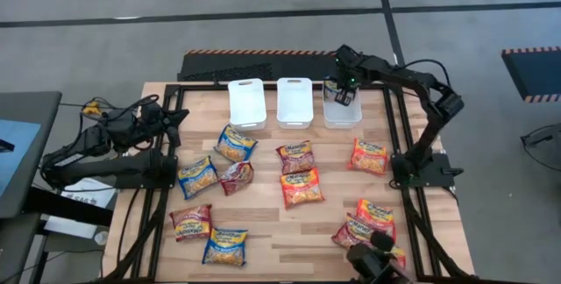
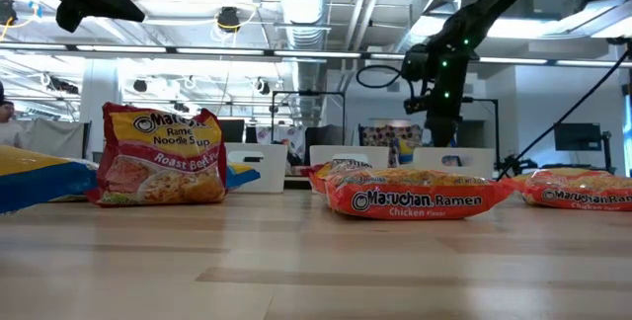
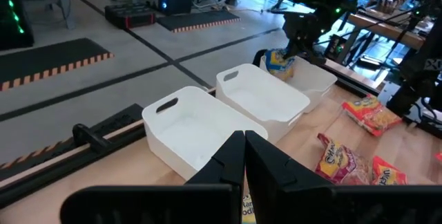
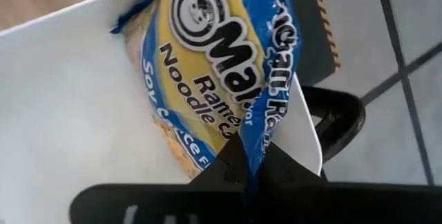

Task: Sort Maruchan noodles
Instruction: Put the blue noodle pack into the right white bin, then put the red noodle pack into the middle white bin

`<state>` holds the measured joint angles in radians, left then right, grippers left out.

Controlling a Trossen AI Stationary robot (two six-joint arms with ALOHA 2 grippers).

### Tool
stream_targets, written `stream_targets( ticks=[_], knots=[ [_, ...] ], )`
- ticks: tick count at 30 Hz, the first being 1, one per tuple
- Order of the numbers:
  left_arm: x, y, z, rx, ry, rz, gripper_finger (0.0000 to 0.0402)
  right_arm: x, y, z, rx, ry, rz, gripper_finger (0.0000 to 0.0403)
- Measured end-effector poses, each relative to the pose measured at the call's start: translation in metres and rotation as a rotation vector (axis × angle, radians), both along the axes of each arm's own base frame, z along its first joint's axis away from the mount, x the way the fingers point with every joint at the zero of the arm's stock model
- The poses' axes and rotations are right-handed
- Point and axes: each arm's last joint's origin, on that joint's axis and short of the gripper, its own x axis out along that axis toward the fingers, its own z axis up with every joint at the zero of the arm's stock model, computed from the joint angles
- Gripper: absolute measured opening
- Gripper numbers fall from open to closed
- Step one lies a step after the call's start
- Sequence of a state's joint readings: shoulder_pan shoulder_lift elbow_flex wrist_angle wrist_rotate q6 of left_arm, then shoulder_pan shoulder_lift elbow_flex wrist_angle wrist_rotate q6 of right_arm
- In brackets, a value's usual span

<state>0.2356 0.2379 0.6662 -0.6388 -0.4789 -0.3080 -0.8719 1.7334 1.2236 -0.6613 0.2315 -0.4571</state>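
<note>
Several Maruchan packets lie flat on the wooden table: blue (image 1: 235, 143), blue (image 1: 198, 176), maroon (image 1: 296, 156), orange (image 1: 301, 187), orange (image 1: 369, 155) and others nearer. Three white bins stand along the far edge. My right gripper (image 1: 344, 91) is over the right bin (image 1: 341, 116), shut on a blue soy sauce packet (image 4: 207, 65), which also shows in the left wrist view (image 3: 280, 61). My left gripper (image 3: 244, 148) is shut and holds nothing. It hovers at the table's left side (image 1: 180, 116), short of the left bin (image 3: 186, 124). My right gripper pinches the blue packet by its crimped end seam (image 4: 266, 124) between the two fingers, coming from above and pointing down. The packet hangs below the fingers, inside the right bin's walls (image 4: 62, 113). I cannot tell whether its lower end touches the bin.
The left bin (image 1: 247, 102) and middle bin (image 1: 294, 102) show nothing inside. More packets lie near the front edge: maroon (image 1: 190, 222), blue (image 1: 225, 246), orange (image 1: 375, 218). Black frame rails run along the table's sides (image 1: 399, 144). Bare wood lies between the bins and the packets.
</note>
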Motion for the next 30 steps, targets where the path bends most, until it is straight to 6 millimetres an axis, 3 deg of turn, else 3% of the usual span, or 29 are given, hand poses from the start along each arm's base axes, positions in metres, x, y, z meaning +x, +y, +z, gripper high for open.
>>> stream_targets(
  ticks=[8,13,23,30],
  knots=[
    [0.0,0.0,0.0,-0.007,-0.007,0.001,0.0,0.005,0.007,-0.001,0.01,0.017,-0.008,0.0076],
    [0.0,0.0,0.0,-0.052,-0.046,0.013,0.0,0.011,0.01,0.009,-0.025,0.067,-0.01,0.0126],
    [0.0,0.0,0.0,-0.06,-0.054,0.014,0.0009,0.017,0.005,0.047,-0.094,0.103,-0.029,0.0226],
    [0.0,0.0,0.0,-0.079,-0.07,0.016,0.0075,0.016,0.007,0.079,-0.078,0.119,-0.047,0.0239]
  ],
)
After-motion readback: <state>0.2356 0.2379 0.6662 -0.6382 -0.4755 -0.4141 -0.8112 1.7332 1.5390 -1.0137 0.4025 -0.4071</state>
